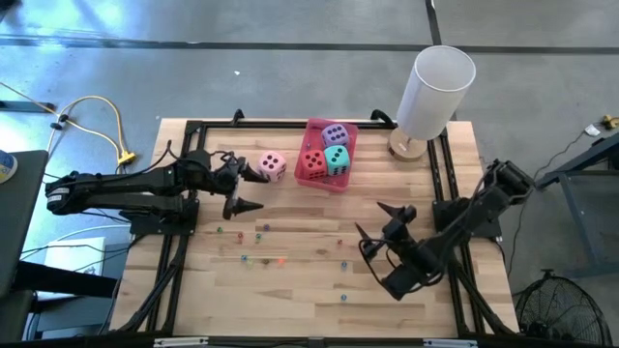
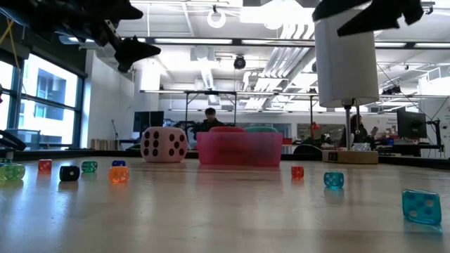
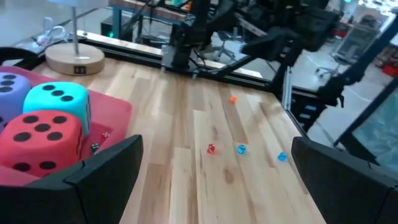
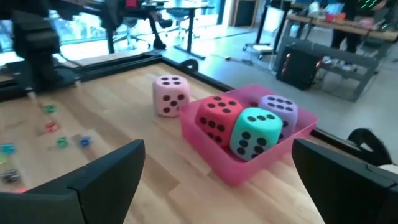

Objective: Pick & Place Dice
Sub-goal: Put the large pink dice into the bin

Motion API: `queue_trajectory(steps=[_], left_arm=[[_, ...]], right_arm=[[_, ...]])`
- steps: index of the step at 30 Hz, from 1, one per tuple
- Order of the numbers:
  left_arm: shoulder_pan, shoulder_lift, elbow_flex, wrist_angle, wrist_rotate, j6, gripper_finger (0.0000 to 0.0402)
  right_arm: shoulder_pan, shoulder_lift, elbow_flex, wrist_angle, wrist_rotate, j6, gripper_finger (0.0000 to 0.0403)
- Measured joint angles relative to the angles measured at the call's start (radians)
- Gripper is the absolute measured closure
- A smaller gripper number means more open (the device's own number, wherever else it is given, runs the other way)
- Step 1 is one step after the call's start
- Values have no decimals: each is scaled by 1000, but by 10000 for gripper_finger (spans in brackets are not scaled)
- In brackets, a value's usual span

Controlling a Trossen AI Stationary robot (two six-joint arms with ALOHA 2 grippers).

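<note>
1. Left claw hangs released above the left half of the bench, jaws spread wide and holding nothing; right claw hovers just as wide and empty over the right half.
2. Pink tray, near the middle of the bench's far edge, holds the red die, teal die and purple die, packed against one another.
3. Pink die sits alone on the bench, just beside the tray's left wall and apart from it. It lies a little ahead of the left claw's tips, toward the far edge; the right claw is well apart, with the tray partly between. The left arm looks better placed. A cube offers no long axis.
4. Hard to make out: the left wrist view misses the pink die altogether; the low view cuts off both claws at its top edge and the tray wall veils the dice inside.
5. Tiny coloured dice dot the bench's near half.
</note>
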Motion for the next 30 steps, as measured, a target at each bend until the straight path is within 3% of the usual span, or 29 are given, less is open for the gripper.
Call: queue_trajectory(steps=[14, 19, 30], left_arm=[[-17, 140, 0, 35, 9, -1, 2], [-59, 212, 0, 39, 104, 70, 2], [-135, 343, 0, 388, 129, 47, 2]], right_arm=[[-48, 0, -124, 142, -31, -29, 5], [-56, 0, -124, 146, -23, -40, 5], [-81, 0, -124, 171, -36, -59, 5]])
